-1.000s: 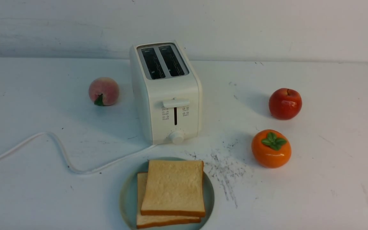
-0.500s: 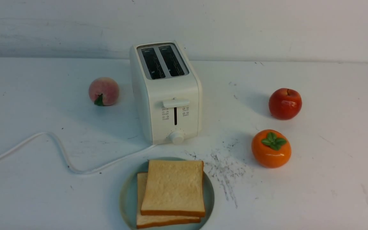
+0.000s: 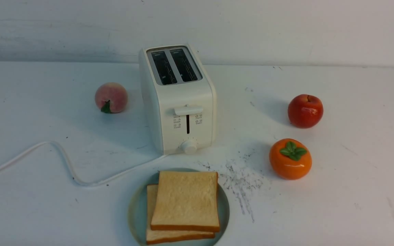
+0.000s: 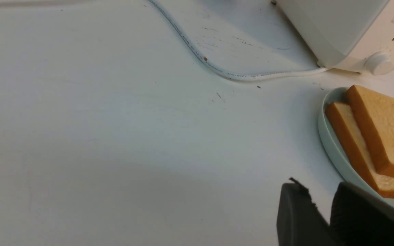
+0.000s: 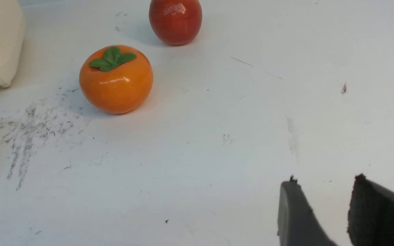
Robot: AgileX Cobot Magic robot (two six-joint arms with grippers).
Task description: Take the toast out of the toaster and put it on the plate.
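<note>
Front view: toast (image 3: 185, 201) lies stacked on plate (image 3: 137, 218), near side of toaster (image 3: 186, 95), right of the closer left gripper (image 4: 318, 186), part-open, bare; right gripper (image 5: 324, 181) wider, bare; likely only retreat remains.

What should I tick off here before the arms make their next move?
1. Both toaster slots free of bread at the top: ok, none shows there.
2. Both toast slices on the plate: ok, overlapping, one partly on the other.
3. Toaster lever raised: ok, at the top of its track.
4. Left end effector holding nothing: ok, gap between its fingertips.
5. Right end effector holding nothing: ok, fingertips apart.
6. Toaster unplugged: cannot tell, cord runs out of view.
</note>
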